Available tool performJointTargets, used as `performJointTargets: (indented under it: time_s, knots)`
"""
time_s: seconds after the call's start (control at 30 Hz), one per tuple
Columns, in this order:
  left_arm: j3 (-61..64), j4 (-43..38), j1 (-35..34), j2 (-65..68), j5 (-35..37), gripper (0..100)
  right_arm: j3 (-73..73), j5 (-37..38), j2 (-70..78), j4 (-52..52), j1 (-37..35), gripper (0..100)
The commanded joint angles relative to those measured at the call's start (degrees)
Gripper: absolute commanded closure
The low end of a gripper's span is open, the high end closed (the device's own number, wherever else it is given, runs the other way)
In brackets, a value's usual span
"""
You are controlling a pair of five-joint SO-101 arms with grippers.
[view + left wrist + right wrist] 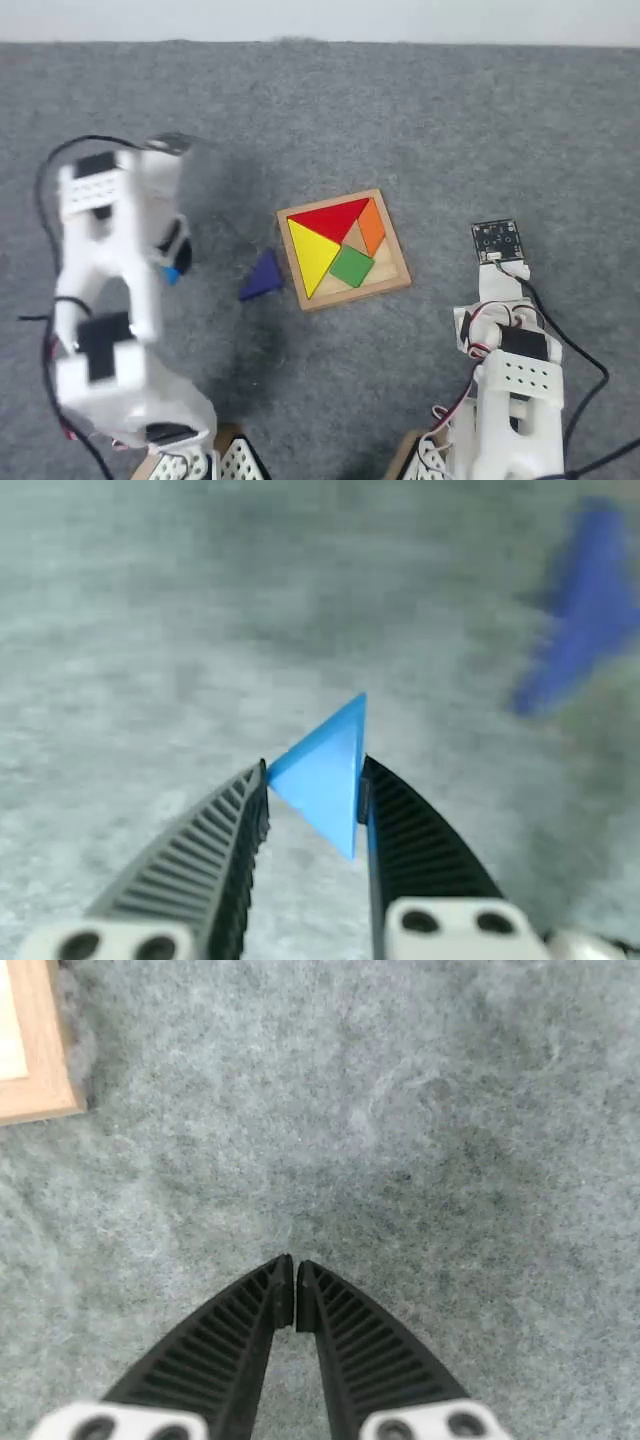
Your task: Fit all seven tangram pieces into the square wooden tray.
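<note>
Currently clamping a light blue triangle in the left gripper, hanging over the grey carpet, well apart from the wooden tray. Sitting inside the tray: red triangle, yellow triangle, orange piece, green square. Lying on the carpet just beside the tray: dark blue triangle. Pressing fingers together on nothing at the right gripper, near a tray corner.

light — soft, even | shadow — dark patch beside left arm
</note>
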Motion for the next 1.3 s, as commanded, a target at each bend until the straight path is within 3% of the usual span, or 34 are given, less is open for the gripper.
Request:
performJointTargets:
  time_s: [0.0,0.17,0.3,0.4,0.7,0.93,1.27]
  knots:
    - [13.76,-1.85,13.71,-21.45,1.23,89,-0.44,-0.70,-1.71,-1.10,-0.57,98.3]
    - [22.73,-6.77,31.12,-31.74,7.47,89,-0.44,-0.70,-1.71,-1.10,-0.57,98.3]
    - [21.32,-11.87,42.02,-27.16,13.27,89,-0.44,-0.70,-1.71,-1.01,-0.57,98.3]
    - [17.01,-14.15,46.15,-19.52,15.56,89,-0.44,-0.70,-1.71,-1.01,-0.57,98.3]
    - [4.26,-15.21,45.27,0.26,13.10,89,-0.53,-0.62,-1.71,-1.10,-0.57,98.3]
    - [3.30,-15.12,44.75,1.76,10.55,79,-0.53,-0.44,-1.71,-1.10,-0.57,98.3]
    - [2.51,-14.86,40.70,1.32,9.93,79,-0.53,-0.44,-1.71,-1.01,-0.66,98.3]
